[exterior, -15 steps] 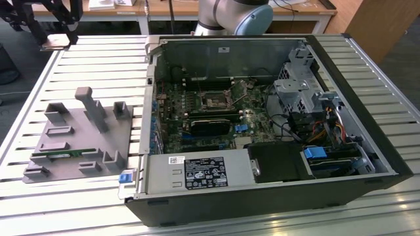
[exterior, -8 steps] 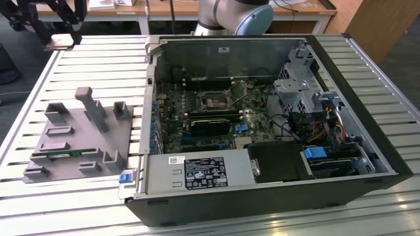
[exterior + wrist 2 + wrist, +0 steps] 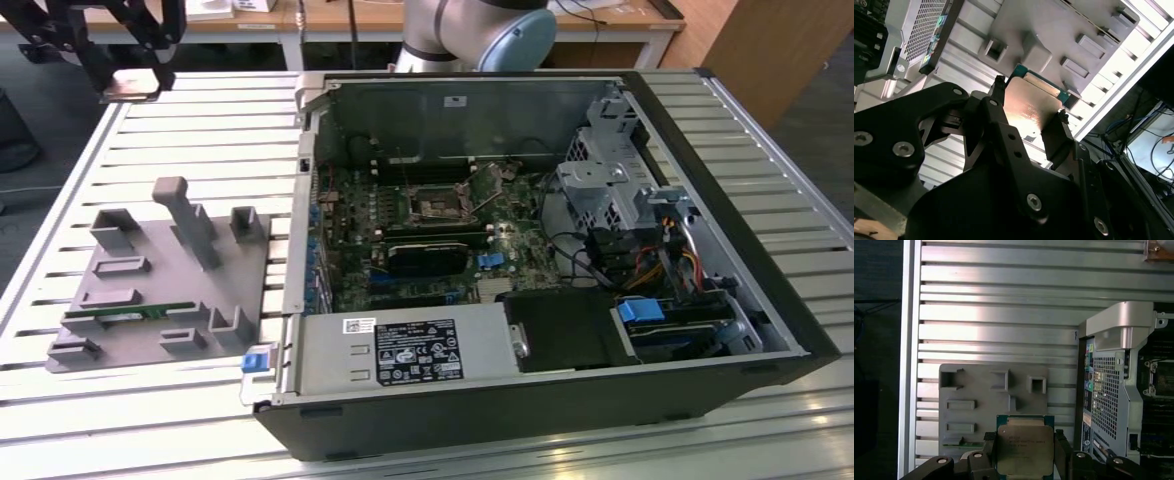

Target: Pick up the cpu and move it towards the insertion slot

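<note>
The pincer (image 3: 1025, 452) is closed on two opposite edges of the cpu (image 3: 1023, 442), holding it flat in the air over the tabletop (image 3: 174, 130), well apart from the insertion slot (image 3: 437, 207); with only the edges gripped, a jolt could, I judge, twist or drop the chip; a tilted arrival could damage the socket; the grey tray (image 3: 979, 405) holds a green memory stick (image 3: 114, 315) in one pocket; the open computer case (image 3: 534, 420) holds the circuit board with the slot.
</note>
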{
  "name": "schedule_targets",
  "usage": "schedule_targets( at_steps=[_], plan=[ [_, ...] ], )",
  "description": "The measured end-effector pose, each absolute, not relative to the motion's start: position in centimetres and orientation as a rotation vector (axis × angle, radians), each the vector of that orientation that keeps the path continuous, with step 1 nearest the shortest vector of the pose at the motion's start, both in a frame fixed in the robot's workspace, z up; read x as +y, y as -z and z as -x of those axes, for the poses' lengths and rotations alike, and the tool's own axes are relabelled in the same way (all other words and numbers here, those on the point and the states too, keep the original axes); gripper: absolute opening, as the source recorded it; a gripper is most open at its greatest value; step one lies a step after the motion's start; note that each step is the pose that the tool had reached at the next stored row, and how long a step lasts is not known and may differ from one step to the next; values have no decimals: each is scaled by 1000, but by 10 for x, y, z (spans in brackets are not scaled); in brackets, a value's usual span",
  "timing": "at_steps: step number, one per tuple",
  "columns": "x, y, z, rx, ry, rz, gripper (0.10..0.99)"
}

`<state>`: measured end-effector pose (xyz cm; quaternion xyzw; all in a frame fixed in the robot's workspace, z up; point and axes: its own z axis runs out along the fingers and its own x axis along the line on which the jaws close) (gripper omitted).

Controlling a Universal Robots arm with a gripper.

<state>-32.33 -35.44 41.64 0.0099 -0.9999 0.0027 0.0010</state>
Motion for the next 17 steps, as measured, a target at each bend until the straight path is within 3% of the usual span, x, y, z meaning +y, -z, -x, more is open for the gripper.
schedule_targets(
  at_steps=[17],
  plan=[
    [-354,-416,308,-3139,-8,-31,541]
  ],
)
